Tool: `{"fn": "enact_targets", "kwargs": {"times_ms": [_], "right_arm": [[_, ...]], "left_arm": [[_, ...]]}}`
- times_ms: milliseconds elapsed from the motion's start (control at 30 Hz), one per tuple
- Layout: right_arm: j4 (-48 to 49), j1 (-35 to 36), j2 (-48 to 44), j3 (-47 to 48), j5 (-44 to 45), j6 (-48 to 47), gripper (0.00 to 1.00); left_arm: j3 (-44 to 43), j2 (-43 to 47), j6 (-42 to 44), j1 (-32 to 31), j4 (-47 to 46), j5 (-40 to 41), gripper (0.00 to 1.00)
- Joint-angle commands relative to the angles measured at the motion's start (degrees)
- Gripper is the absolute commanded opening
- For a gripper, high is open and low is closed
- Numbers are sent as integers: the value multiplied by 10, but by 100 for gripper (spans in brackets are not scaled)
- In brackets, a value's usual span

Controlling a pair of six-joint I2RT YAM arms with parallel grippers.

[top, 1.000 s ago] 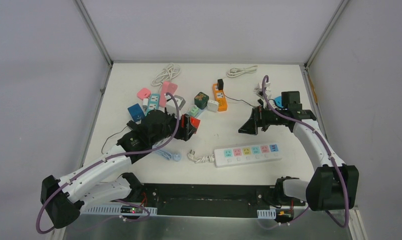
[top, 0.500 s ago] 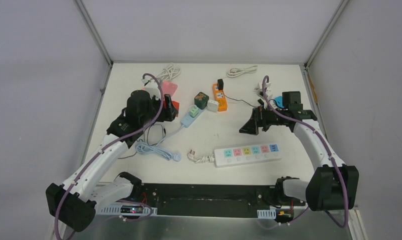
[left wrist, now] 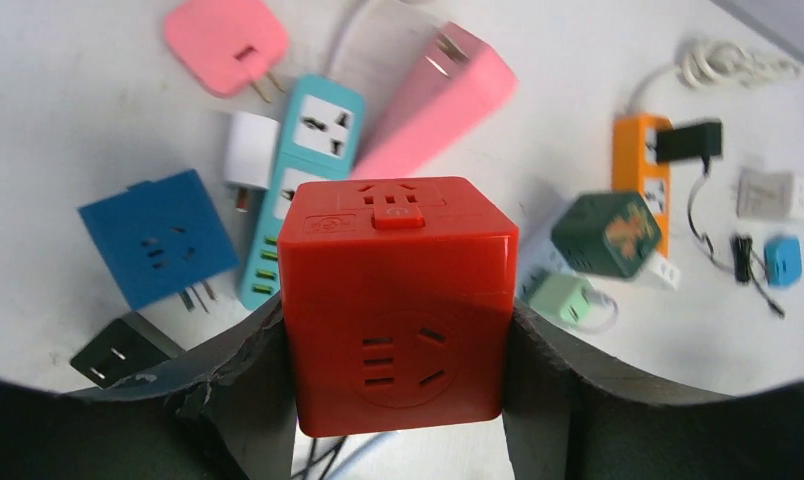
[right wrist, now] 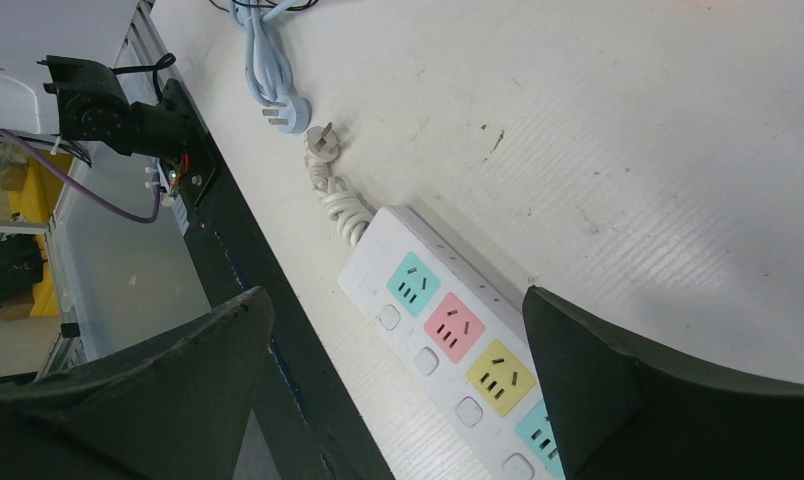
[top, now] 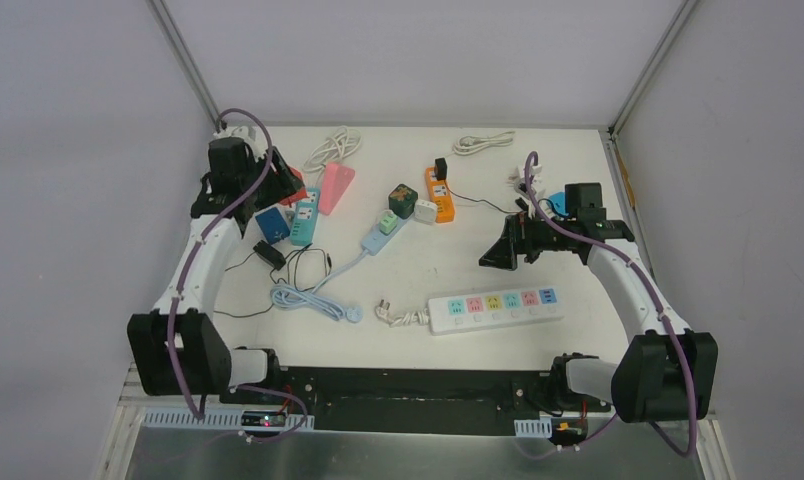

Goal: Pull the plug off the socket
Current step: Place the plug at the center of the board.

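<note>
Red cube socket [left wrist: 393,300]: clamped between the fingers of the left gripper [left wrist: 393,385], held off the table [top: 458,200] at the upper left of the overhead frame. Black plug [left wrist: 118,352]: lying on the table at the lower left of the left wrist frame, apart from the socket. Right gripper [top: 495,257]: jaws spread wide, holding nothing, right of centre near the white power strip [top: 495,308].

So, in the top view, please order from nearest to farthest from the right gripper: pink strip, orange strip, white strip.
From the right gripper:
1. white strip, toward the near edge.
2. orange strip, farther back, leftward.
3. pink strip, far left.
</note>
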State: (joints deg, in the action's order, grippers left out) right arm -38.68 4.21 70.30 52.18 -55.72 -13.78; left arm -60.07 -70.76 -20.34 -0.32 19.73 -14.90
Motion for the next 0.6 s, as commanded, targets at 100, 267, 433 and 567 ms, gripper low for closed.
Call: {"fn": "enact_targets", "kwargs": {"times_ms": [100,267,433,567], "right_arm": [[4,-5,-19,22,-4,-12,100],[3,-5,-19,22,-3,-13,100],[1,-5,-18,22,-2,-15,100],[0,-5,-14,23,-2,-16,100]], "left_arm": [[-110,-140,-39,74,-34,8,0],[-222,-240,6,77,23,149,0],[-294,-335,19,101,63,213,0],[-333,-407,13,124,90,207,0]]}}
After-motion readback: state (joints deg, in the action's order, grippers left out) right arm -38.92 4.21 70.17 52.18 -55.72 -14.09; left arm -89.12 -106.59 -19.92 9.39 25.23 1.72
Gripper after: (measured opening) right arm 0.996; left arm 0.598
